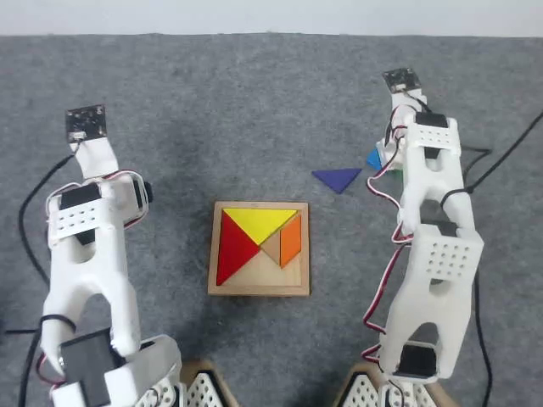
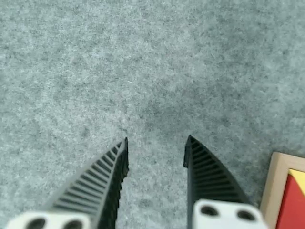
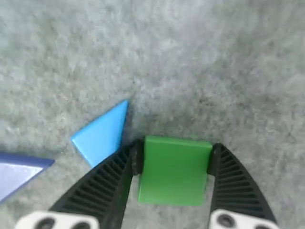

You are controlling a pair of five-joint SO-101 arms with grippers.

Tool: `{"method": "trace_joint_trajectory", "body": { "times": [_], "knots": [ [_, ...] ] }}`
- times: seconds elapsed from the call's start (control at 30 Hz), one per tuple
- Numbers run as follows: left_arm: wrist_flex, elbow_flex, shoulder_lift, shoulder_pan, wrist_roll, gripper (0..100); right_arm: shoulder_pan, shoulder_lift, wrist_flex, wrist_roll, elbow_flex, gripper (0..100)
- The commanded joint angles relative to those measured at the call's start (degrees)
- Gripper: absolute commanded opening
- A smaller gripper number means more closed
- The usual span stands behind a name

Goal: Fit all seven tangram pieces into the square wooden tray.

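Clasping green square (image 3: 174, 176) by edges, right gripper (image 3: 176, 144)

Wooden tray (image 1: 259, 291) holds red triangle (image 1: 233, 250), yellow triangle (image 1: 259, 222), orange parallelogram (image 1: 291, 240); purple triangle (image 1: 337, 178), blue triangle (image 3: 101, 133), green square (image 3: 174, 169) sit outside.

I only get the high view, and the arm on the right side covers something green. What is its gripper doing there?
Observer: The right gripper has its fingers against two opposite sides of the green piece.
Operator: Is the green one a triangle?
Observer: No, it looks four-sided, like a square.
Operator: And the other gripper?
Observer: The left gripper is open, with only grey carpet between its fingers.
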Motion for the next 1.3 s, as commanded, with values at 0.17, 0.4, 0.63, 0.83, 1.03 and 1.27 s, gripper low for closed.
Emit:
{"method": "trace_joint_trajectory", "body": {
  "times": [0.17, 0.4, 0.63, 0.83, 1.03, 1.27],
  "knots": [
    [-1.4, -0.5, -0.3, 0.4, -0.3, 19, 1.6, -1.7, 5.7, -4.7, -1.1, 20.2],
    [-1.3, -0.4, -0.3, 0.3, -0.2, 19, 2.4, -1.8, 10.0, -7.9, -1.1, 1.4],
    [-1.3, -0.4, -0.3, 0.3, -0.1, 19, 1.3, -8.0, 11.9, -11.3, 0.0, 0.8],
    [-1.4, -0.4, -0.3, 0.2, -0.1, 19, -4.8, -24.0, 13.6, -11.6, 11.4, 0.8],
    [-2.6, -0.3, -0.3, 0.1, -0.2, 19, -19.0, -47.0, 7.9, -11.6, 34.6, 0.8],
    [-2.8, 0.2, -0.3, -0.8, -0.2, 19, -41.9, -56.9, -1.2, -14.3, 53.1, 0.8]
  ]
}}
